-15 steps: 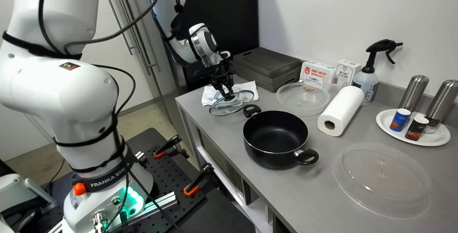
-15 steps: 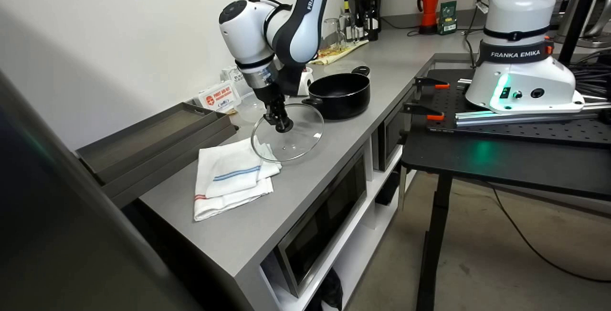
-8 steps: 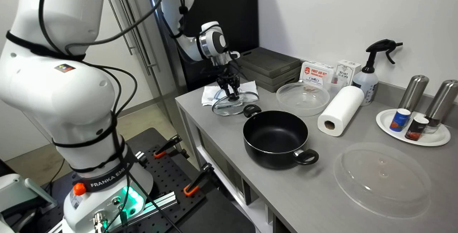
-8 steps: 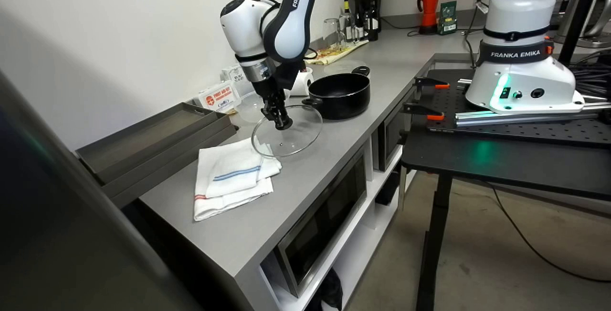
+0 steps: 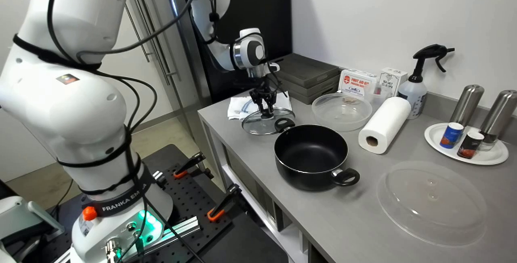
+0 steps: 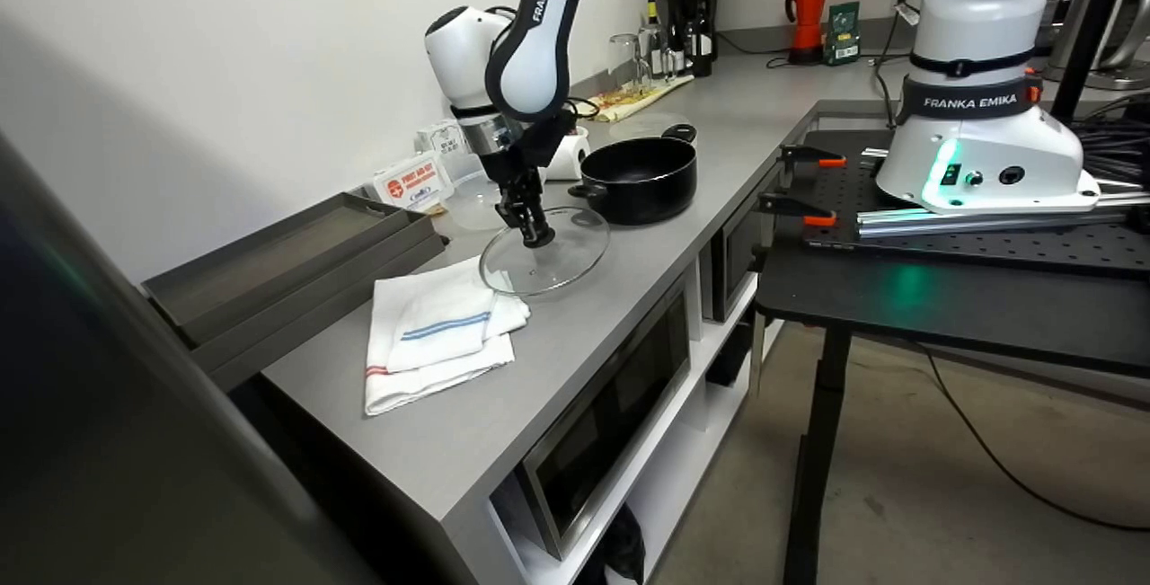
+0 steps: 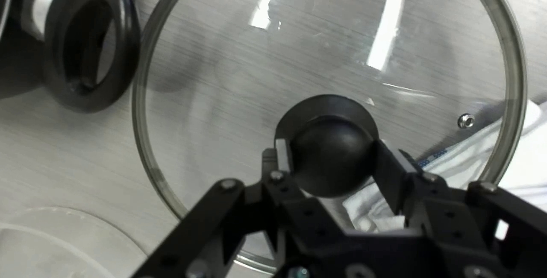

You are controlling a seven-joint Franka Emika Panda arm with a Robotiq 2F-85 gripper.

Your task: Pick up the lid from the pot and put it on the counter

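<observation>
- Two fingers [image 7: 395, 175] of mine pinch the lid [image 7: 316, 68] by its black knob [image 7: 331, 158].
- Lid is off the pot [image 5: 307, 180], low over or on the counter [image 5: 363, 222], knob up; can't tell whether its rim touches down.
- Pot sits upright on the counter, one handle [image 7: 127, 43] just beside the lid's rim.
- Folded white towel [image 6: 440, 324] lies on the counter, part of it visible through the lid's glass.
- Paper roll [image 5: 385, 123] lies on its side near the pot.
</observation>
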